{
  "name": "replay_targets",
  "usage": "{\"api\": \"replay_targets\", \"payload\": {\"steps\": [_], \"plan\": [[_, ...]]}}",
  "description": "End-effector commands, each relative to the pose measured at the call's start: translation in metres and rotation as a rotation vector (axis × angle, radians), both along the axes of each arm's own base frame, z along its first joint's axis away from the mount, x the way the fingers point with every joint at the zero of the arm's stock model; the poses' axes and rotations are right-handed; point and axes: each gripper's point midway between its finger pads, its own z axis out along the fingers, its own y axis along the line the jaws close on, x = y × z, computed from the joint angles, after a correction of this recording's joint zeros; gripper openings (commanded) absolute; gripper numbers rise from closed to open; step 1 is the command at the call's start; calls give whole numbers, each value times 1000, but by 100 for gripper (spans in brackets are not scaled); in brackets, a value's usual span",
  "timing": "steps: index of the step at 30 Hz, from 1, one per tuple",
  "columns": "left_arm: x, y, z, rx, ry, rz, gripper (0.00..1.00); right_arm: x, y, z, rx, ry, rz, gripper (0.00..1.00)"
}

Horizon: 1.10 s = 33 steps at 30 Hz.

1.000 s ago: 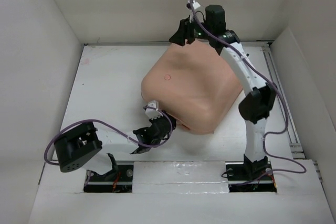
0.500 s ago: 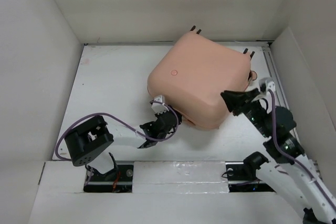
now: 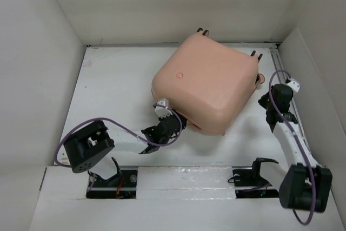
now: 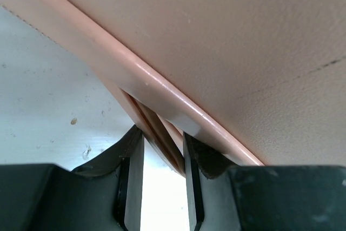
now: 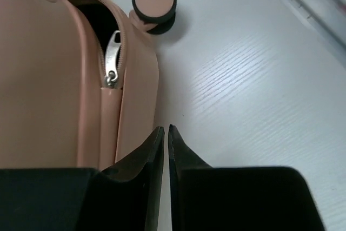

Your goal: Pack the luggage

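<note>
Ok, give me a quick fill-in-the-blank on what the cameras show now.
1. The right gripper is ___, holding nothing.
2. Beside the zipper pull, at a corner of the luggage, sits a caster ___.
3. The arm reaching the luggage's near edge is the ___ one.
Missing words: shut; wheel; left.

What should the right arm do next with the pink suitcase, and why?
Probably open the right tool and ease it toward the zipper pull: the tool is shut on nothing, and the suitcase gapes open above the pull.
</note>
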Motion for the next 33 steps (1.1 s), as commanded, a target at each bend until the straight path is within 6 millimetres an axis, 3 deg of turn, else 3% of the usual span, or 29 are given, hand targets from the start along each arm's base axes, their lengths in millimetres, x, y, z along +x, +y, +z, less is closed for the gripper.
{"api": "replay_targets", "payload": {"steps": [1, 2, 3, 4, 6, 7, 8, 10, 11, 12, 13, 14, 15, 16, 22, 24, 25, 26, 27, 28, 29, 31, 32, 33], "plan": [[-15, -27, 56, -141, -117, -146, 0, 45, 27, 20, 83, -145, 223, 15], [-15, -27, 56, -141, -117, -146, 0, 54, 38, -2, 92, -75, 298, 13], [-18, -28, 56, -134, -121, -158, 0, 60, 52, -5, 100, -59, 371, 13], [-18, -29, 52, -126, -116, -158, 0, 69, 86, 7, 103, -76, 507, 13], [-21, -32, 51, -133, -110, -166, 0, 81, 117, -2, 70, -49, 626, 13], [-21, -32, 51, -133, -110, -166, 0, 80, 150, 0, 78, -61, 743, 13], [-19, -32, 49, -131, -112, -157, 0, 86, 163, 9, 85, -79, 789, 13], [-23, -31, 45, -128, -103, -155, 0, 95, 187, 8, 80, -104, 888, 13], [-25, -31, 50, -137, -113, -151, 0, 93, 208, 10, 100, -115, 963, 13], [-25, -31, 54, -147, -119, -150, 0, 102, 216, 23, 96, -142, 983, 13], [-24, -27, 50, -143, -114, -134, 0, 108, 223, 14, 98, -125, 1012, 13], [-24, -27, 54, -152, -119, -133, 0, 107, 236, 18, 108, -142, 1074, 13], [-25, -24, 53, -151, -118, -133, 0, 117, 240, 31, 102, -172, 1085, 13], [-26, -22, 48, -132, -108, -134, 0, 122, 241, 27, 115, -161, 1080, 13], [-25, -16, 52, -139, -112, -109, 0, 123, 249, 41, 150, -212, 1115, 17], [-23, -12, 46, -97, -98, -90, 0, 120, 238, 40, 177, -183, 1067, 20], [-20, -7, 51, -100, -111, -64, 0, 112, 226, 21, 185, -147, 1006, 22], [-20, -7, 56, -111, -116, -64, 0, 106, 216, 16, 190, -148, 966, 22], [-19, -3, 57, -96, -127, -53, 0, 96, 213, 42, 179, -244, 943, 22], [-18, -2, 61, -104, -135, -43, 0, 87, 204, 41, 173, -269, 909, 23], [-17, -2, 68, -108, -146, -45, 0, 65, 194, 9, 189, -224, 875, 24], [-15, -2, 71, -97, -152, -40, 0, 42, 189, 35, 152, -372, 889, 26], [-15, -2, 71, -97, -152, -39, 0, 18, 186, 5, 163, -340, 887, 28], [-16, -2, 65, -78, -143, -40, 0, 5, 188, 4, 154, -372, 898, 29]]}}
